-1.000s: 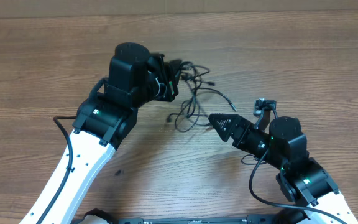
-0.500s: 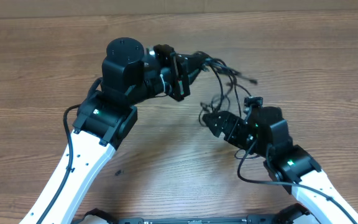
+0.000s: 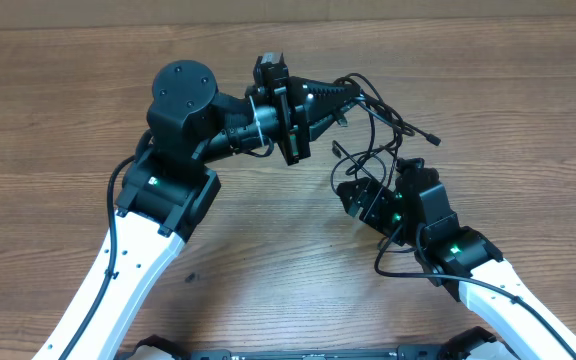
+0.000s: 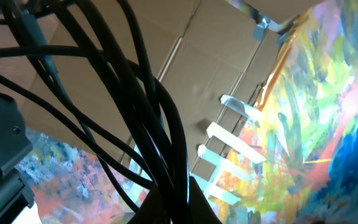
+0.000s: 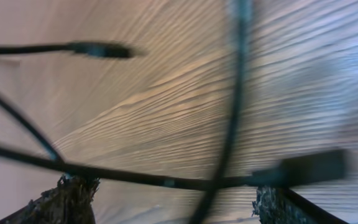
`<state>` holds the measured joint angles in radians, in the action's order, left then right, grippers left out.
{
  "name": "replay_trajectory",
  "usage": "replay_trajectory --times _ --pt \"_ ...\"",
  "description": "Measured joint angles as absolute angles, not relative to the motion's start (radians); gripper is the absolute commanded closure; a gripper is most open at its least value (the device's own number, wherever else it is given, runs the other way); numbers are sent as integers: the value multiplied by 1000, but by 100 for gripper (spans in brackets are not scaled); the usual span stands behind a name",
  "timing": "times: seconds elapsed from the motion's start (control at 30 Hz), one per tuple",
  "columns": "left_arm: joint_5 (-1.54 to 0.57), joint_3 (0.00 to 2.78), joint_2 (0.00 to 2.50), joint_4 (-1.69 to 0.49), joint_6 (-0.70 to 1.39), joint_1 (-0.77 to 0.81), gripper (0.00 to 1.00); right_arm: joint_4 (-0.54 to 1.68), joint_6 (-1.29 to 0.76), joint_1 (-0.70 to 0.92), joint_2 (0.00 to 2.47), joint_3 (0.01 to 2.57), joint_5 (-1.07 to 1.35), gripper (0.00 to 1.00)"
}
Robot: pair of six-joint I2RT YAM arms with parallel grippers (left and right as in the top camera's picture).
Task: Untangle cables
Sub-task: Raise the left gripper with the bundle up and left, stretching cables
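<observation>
Up over the middle of the brown wood-grain desk, we had the tangle of thin black plug-ended cables hanging from the left gripper. Its fingers were pressed together on a strand or two, and the loops drooped down toward the right gripper. The right fingers were spread wide. A couple of strands crossed the gap between them, but nothing was pinched.

Our worry was that closing right there would probably catch two crossing strands at once. Pulling apart would then cinch the knot instead of loosening it. One small black plug end stuck out sideways and looked ready to snag a loop. The left grip was on only a strand or two, so a strand could also slide out.

Not much else was around. The right arm's own thicker black wire curled beside its wrist, which isn't part of the job. The left wrist view was mostly blocked by the bundle right at the lens, with a brightly coloured surface behind it. We couldn't tell from there which strand went where.
</observation>
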<state>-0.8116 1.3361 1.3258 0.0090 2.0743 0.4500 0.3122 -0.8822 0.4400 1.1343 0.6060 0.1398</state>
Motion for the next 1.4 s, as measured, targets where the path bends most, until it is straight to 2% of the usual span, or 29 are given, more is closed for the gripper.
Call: replay_trajectory --times 0.47,1.1,1.4 --pt "-849 1336 1291 85 2089 284 96 518 -879 440 1134 606 -60 18" --pt "-902 1333 1284 74 2096 -162 96 538 -883 441 1133 624 -68 18" --pt "-878 1333 1272 27 2093 -296 96 550 -881 441 1134 622 -91 18"
